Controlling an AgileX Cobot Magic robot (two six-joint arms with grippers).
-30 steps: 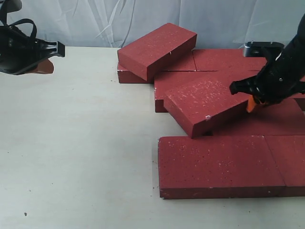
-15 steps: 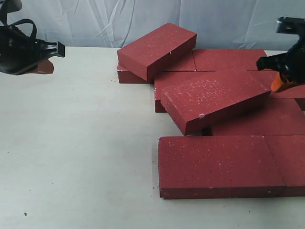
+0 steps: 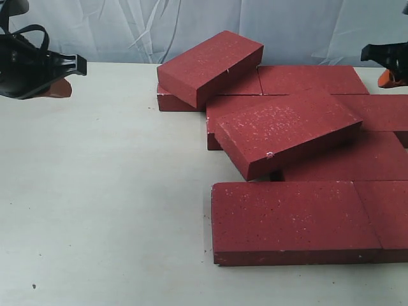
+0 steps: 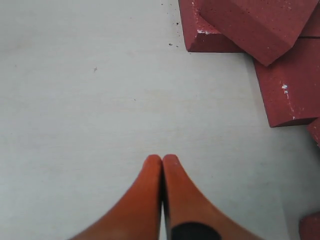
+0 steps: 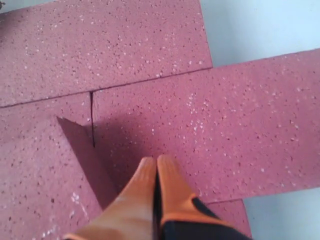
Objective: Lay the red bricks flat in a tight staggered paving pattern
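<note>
Your right pincer (image 3: 386, 78) has pulled away: a second ago it sat at the right end of the tilted middle brick (image 3: 287, 131), and now it hangs at the far right edge of the scene, touching nothing, its orange fingers (image 5: 172, 185) pressed together over flat bricks. That middle brick has shifted since then. It lies askew, propped on its flat neighbours, where it was half a second ago. The red bricks (image 3: 293, 220) fill the right half of the tabletop (image 3: 102, 191): a flat row nearest you, more flat ones behind, and a second tilted brick (image 3: 210, 64) leaning on the far left corner. Your left pincer (image 4: 162, 165) has not moved; it hovers far left, pressed together and empty.
</note>
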